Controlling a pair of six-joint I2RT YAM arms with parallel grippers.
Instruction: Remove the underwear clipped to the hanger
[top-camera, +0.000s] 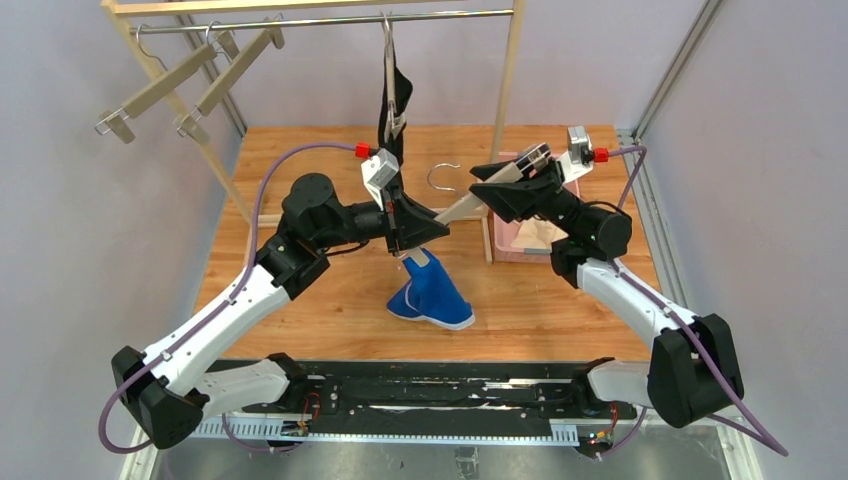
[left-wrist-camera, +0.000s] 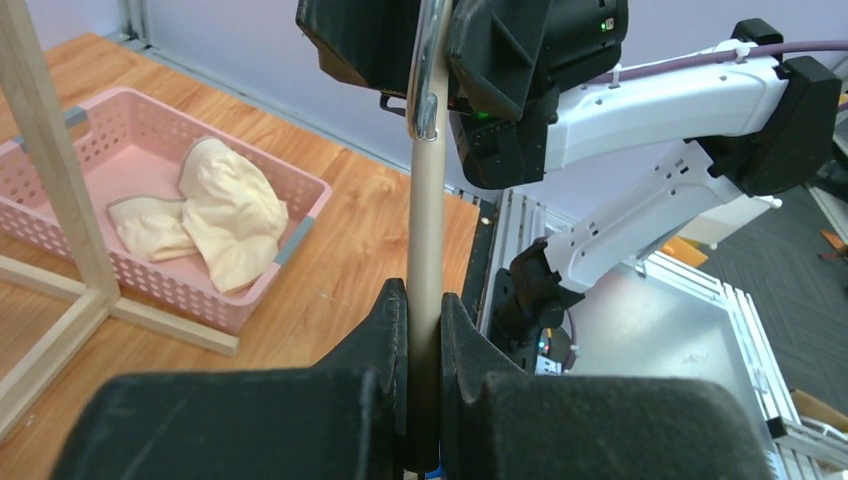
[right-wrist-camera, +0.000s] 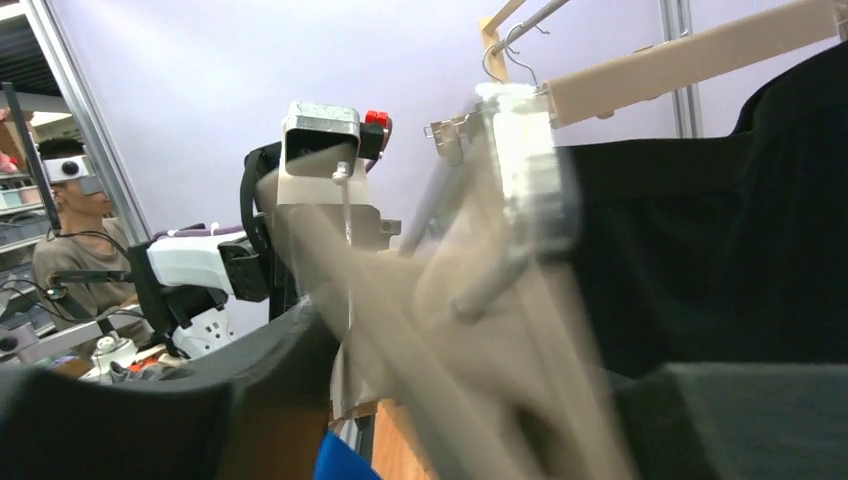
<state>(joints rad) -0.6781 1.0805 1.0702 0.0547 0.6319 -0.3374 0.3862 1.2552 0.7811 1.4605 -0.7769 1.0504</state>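
A wooden clip hanger (top-camera: 462, 207) is held level over the table, with the royal blue underwear (top-camera: 435, 295) hanging from its left end above the tabletop. My left gripper (top-camera: 418, 235) is shut on that end; the bar (left-wrist-camera: 426, 230) is pinched between its jaws. My right gripper (top-camera: 483, 193) stands open around the other end, where the hanger (right-wrist-camera: 480, 330) is blurred between wide-apart jaws. The black underwear (top-camera: 392, 110) hangs clipped on the rail and fills the right of the right wrist view (right-wrist-camera: 700, 230). The cream-white underwear (top-camera: 535, 235) lies in the pink basket (left-wrist-camera: 60, 120).
The wooden rack (top-camera: 512, 70) stands at the back, with two empty clip hangers (top-camera: 170, 85) on its rail at the left. Its post (left-wrist-camera: 55, 170) stands beside the basket (top-camera: 498, 250). A person (right-wrist-camera: 70, 240) sits behind the left arm.
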